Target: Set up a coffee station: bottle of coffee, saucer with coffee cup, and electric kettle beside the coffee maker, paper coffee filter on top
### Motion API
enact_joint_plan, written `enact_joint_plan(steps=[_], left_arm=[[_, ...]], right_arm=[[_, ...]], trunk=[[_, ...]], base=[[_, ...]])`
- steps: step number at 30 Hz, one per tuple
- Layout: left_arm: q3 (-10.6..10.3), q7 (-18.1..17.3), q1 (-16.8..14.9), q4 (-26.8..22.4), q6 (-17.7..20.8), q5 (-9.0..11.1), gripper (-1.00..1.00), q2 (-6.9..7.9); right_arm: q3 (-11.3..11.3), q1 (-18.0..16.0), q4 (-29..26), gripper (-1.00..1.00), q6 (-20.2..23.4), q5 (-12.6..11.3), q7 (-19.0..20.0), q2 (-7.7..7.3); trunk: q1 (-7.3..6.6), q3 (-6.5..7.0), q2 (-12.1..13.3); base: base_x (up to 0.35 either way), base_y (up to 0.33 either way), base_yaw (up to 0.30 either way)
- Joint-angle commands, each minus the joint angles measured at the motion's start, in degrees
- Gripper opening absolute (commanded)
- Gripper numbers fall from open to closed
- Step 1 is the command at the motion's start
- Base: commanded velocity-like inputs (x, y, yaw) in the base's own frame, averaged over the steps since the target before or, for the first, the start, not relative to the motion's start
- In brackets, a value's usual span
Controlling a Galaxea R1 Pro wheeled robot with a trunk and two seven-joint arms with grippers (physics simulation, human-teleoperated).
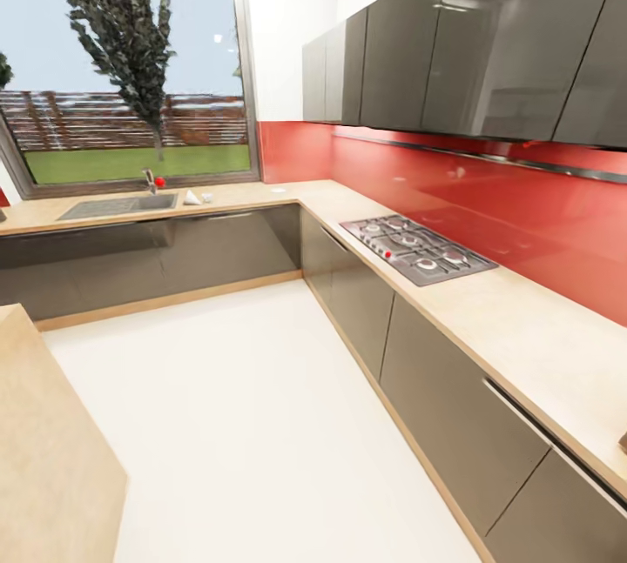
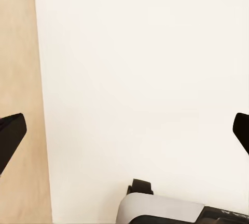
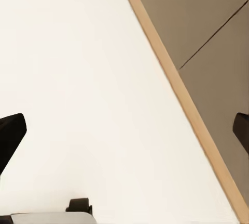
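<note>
In the head view a small white cone-shaped object (image 1: 192, 197) lies on the far countertop (image 1: 261, 194) beside the sink (image 1: 117, 206), with a smaller white item (image 1: 206, 196) next to it. My left gripper (image 2: 124, 135) hangs open over the white floor, its dark fingertips (image 2: 10, 135) spread wide with nothing between them. My right gripper (image 3: 124, 135) is open too, above the floor beside the base of the grey cabinets (image 3: 207, 26).
An L-shaped counter runs under the window and along the red backsplash, carrying a gas hob (image 1: 416, 248). A faucet with a red knob (image 1: 159, 182) stands at the sink. A wooden surface (image 1: 43, 459) juts in at the near left. White floor (image 1: 235, 406) lies between.
</note>
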Motion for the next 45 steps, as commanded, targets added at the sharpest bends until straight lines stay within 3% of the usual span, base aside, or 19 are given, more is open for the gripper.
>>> enact_joint_plan(steps=[1, 17, 33, 45], left_arm=[[0.0, 0.0, 0.0, 0.0, -0.2, 0.3, 1.0, 0.02], [0.0, 0.0, 0.0, 0.0, -0.2, 0.3, 1.0, 0.04], [0.0, 0.0, 0.0, 0.0, -0.2, 0.3, 1.0, 0.04], [0.0, 0.0, 0.0, 0.0, -0.2, 0.3, 1.0, 0.04]], right_arm=[[-0.1, 0.0, 0.1, 1.0, -0.1, 0.3, 0.0, 0.02], [-0.1, -0.1, 0.6, 1.0, -0.1, 0.3, 0.0, 0.02], [-0.1, -0.1, 0.6, 1.0, -0.1, 0.2, 0.0, 0.02], [-0.1, -0.1, 0.6, 1.0, -0.2, 0.2, 0.0, 0.18]], trunk=[[0.07, -0.11, -0.1], [0.07, -0.11, -0.1], [0.07, -0.11, -0.1], [0.07, -0.11, -0.1]], base=[[0.339, 0.0, 0.0], [0.339, 0.009, 0.0], [0.339, 0.139, 0.001], [0.339, 0.11, 0.234]])
